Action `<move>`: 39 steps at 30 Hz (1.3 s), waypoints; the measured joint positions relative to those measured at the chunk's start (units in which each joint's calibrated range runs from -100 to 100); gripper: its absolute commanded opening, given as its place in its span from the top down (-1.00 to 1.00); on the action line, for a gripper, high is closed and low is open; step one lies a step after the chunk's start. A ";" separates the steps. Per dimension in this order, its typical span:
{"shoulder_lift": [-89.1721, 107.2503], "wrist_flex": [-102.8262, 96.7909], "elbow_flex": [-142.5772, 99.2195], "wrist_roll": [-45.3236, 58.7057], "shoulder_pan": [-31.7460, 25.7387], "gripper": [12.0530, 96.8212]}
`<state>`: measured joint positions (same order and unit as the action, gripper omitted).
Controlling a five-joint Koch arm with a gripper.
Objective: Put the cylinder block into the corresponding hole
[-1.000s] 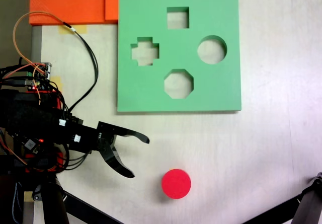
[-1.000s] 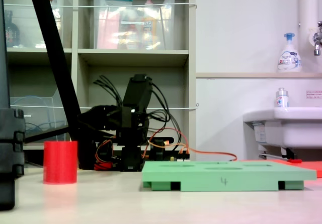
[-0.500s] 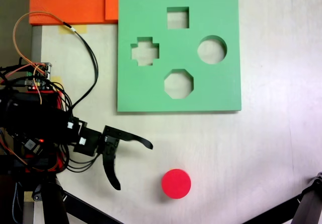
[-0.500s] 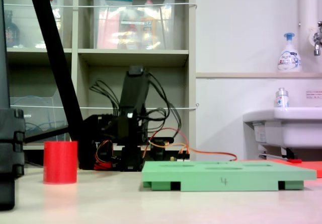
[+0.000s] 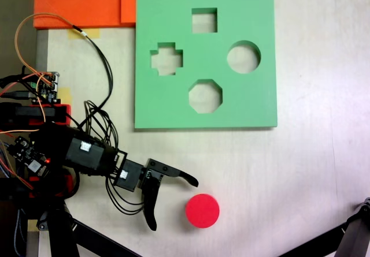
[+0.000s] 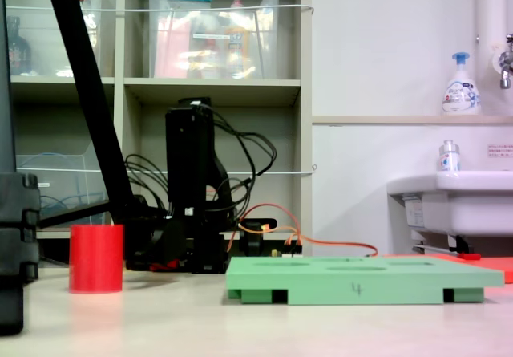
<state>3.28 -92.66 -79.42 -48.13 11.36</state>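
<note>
Down on the pale table [image 5: 300,170], the red cylinder [image 5: 202,211] stands upright and alone near the lower edge of the top-down fixed view, well apart from the green board [image 5: 173,104] and its round hole [image 5: 243,57]; in the low side view the cylinder [image 6: 96,258] sits left of the board [image 6: 365,278], which lies flat. The gripper [image 5: 173,204] is just left of the cylinder with its jaws spread wide, one finger [image 5: 184,177] reaching toward the block's upper left and the other pointing down toward the view's bottom edge; it holds nothing and a clear gap separates it from the cylinder. The arm [image 5: 81,153] stretches rightward from its base at the left edge, trailed by black and orange wires [image 5: 107,72]. Besides the round hole, the board has a square, a cross and an octagon cutout, all empty. An orange sheet [image 5: 87,3] lies at the table's top left corner, touching the board's edge. In the side view the arm [image 6: 190,188] rises in front of shelves [image 6: 208,84] holding clear bins, and a sink [image 6: 453,200] with a soap bottle [image 6: 461,84] above it stands at the right
</note>
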 measured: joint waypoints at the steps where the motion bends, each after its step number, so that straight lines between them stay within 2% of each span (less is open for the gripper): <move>1: -0.96 0.00 1.47 0.00 0.15 -0.83; 18: -16.96 0.00 22.93 -0.93 1.86 -0.80; 21: -19.70 0.00 25.58 -0.93 1.90 -0.75; 24: -20.52 0.00 26.85 -0.93 2.00 -0.66; 31: -20.52 0.00 26.85 -0.93 2.00 -0.33; 33: -20.52 0.00 26.85 -0.93 1.86 -0.30; 39: -20.79 0.00 26.85 -0.98 1.71 -0.01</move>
<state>-17.51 -92.66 -52.57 -49.11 13.06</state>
